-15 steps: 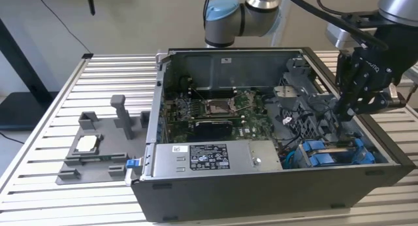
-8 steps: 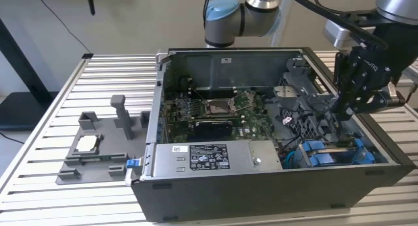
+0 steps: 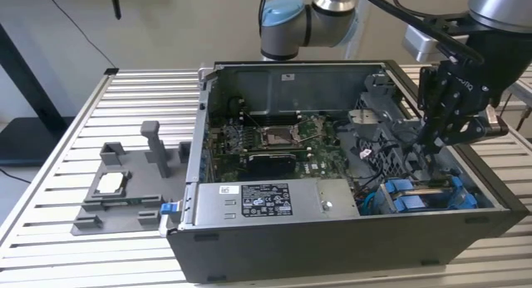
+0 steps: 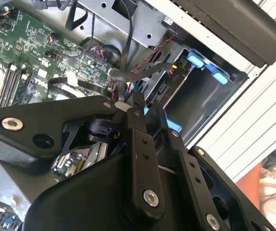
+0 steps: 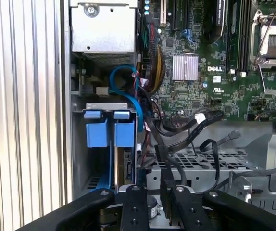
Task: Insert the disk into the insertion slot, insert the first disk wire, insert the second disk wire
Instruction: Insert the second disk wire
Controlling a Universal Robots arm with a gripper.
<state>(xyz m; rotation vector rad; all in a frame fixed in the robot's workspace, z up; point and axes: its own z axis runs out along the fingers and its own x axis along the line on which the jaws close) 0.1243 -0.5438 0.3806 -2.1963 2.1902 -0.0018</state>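
In the insertion slot (image 5: pixel 110 106): two blue tabs (image 5: pixel 95 134) (one gripper (image 5: pixel 156 190) near).

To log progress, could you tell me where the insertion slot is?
The insertion slot sits at the exterior view's right, beside the grey metal box, near the gripper.

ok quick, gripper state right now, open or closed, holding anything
Gripper: part open, holding nothing, next to the grey metal drive cage with blue fittings.

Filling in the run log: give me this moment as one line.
gripper: part open, empty | where: inside case, near insertion slot
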